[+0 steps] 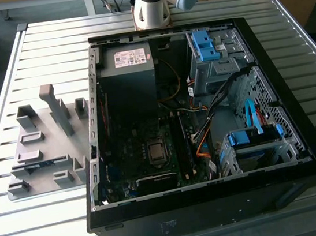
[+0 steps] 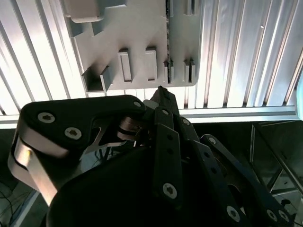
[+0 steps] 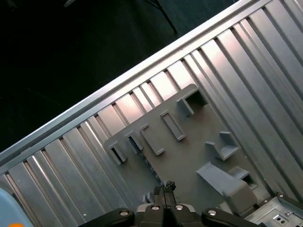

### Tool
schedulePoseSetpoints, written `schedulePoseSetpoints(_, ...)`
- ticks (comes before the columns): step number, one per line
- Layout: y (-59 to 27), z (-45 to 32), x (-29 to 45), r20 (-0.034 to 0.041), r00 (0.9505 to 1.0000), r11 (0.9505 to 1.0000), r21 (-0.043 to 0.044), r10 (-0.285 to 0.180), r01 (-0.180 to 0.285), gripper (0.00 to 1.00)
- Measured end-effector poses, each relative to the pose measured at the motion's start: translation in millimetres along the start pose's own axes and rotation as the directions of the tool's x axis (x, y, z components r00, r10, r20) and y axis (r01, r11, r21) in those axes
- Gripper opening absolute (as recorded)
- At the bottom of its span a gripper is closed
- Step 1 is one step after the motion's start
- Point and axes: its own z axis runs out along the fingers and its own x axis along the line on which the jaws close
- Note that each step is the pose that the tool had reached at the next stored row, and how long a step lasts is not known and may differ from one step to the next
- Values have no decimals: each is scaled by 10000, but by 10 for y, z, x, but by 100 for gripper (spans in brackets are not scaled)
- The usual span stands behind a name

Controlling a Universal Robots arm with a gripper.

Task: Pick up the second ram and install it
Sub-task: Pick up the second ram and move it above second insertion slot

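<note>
Hovering over the grey fixture, clenched end effector; exterior view adding the computer case.

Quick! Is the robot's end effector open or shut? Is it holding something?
End effector: closed, with nothing held between its fingertips, over the grey fixture.

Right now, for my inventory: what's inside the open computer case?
A motherboard, power supply, two blue-trimmed drive cages and loose cables. Whatever lies under the power supply and cages is covered.

Gripper aloft, fingertips together
</note>
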Motion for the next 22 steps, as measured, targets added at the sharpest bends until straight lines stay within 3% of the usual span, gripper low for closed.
schedulePoseSetpoints(6, -1, 2, 2, -30, 9980, 9980, -13, -633, 633, 10)
schedulePoseSetpoints(12, -2, 4, 2, -67, 9907, 9907, -28, -1362, 1361, 10)
schedulePoseSetpoints(17, -2, 11, 2, -119, 9742, 9742, -50, -2255, 2254, 10)
schedulePoseSetpoints(22, -2, 18, 2, -154, 9500, 9501, -79, -3118, 3117, 10)
